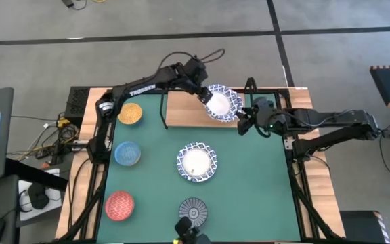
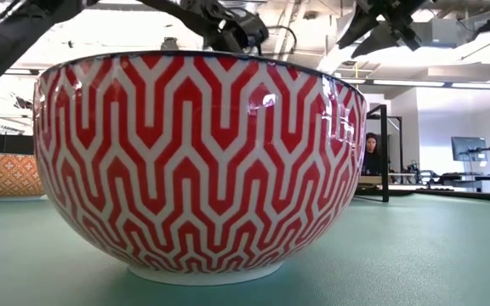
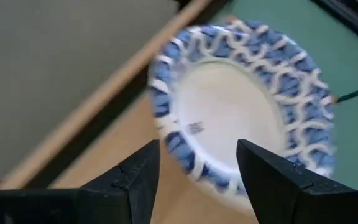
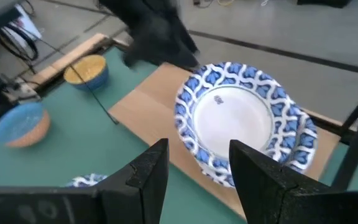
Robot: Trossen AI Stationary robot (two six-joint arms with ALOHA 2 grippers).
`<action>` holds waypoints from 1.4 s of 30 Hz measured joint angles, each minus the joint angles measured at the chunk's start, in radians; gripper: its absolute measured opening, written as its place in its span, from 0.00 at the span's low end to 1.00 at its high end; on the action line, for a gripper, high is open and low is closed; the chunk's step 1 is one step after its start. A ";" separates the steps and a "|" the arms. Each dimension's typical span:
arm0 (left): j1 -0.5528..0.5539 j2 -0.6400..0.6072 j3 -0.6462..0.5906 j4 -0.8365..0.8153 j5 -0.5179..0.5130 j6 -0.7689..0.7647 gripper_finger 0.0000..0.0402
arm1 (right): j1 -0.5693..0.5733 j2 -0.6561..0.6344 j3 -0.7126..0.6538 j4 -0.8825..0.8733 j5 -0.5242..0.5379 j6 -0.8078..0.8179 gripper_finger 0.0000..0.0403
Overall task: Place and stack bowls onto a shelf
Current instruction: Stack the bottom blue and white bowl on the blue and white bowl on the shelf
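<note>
Bowls [image 4: 238,118] stacked on shelf [image 1: 181,108] | red bowl [image 2: 198,161] fills low view | both fingers open

I see two arms of dark, near-black links. The left arm [image 1: 144,87] carries white lettering along its upper link, with black cables looping above its wrist. The right arm [image 1: 330,125] is plain dark. Both wrist views show blunt, matte black fingers [image 3: 138,180].
</note>
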 joint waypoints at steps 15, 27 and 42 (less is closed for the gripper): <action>0.000 0.001 -0.100 -0.010 -0.073 -0.004 0.49 | -0.008 0.025 0.001 0.033 -0.001 -0.002 0.49; -0.038 0.051 -0.100 0.047 -0.002 0.017 0.49 | 0.016 0.025 0.001 0.048 -0.003 -0.003 0.49; -0.056 0.017 -0.013 0.092 -0.085 0.018 0.49 | -0.019 0.047 -0.001 -0.021 -0.016 -0.001 0.46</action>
